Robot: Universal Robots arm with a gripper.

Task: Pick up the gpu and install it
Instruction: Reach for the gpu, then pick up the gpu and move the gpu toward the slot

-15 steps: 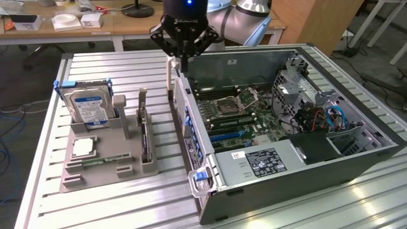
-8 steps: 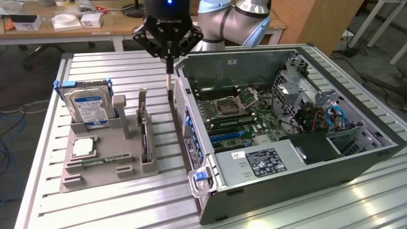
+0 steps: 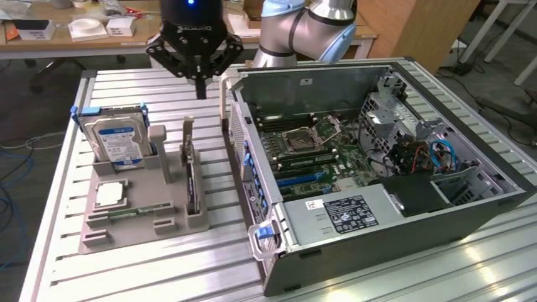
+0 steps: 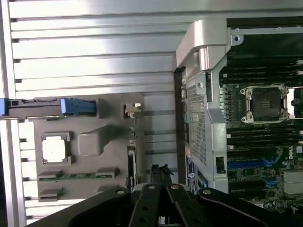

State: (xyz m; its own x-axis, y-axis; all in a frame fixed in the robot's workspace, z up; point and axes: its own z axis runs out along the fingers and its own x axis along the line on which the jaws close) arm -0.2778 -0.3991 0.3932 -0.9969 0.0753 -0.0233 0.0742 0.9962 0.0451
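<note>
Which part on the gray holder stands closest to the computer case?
The graphics card, standing on edge beside the case; the hard drive, processor and memory stick sit farther away.

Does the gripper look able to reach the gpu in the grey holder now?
Probably yes: the gpu stands on edge in the grey holder, top edge uncovered, with nothing between it and the shut gripper hovering higher up.

Robot lab: arm [image 3: 306, 28], open PC [image 3: 378, 220]
</note>
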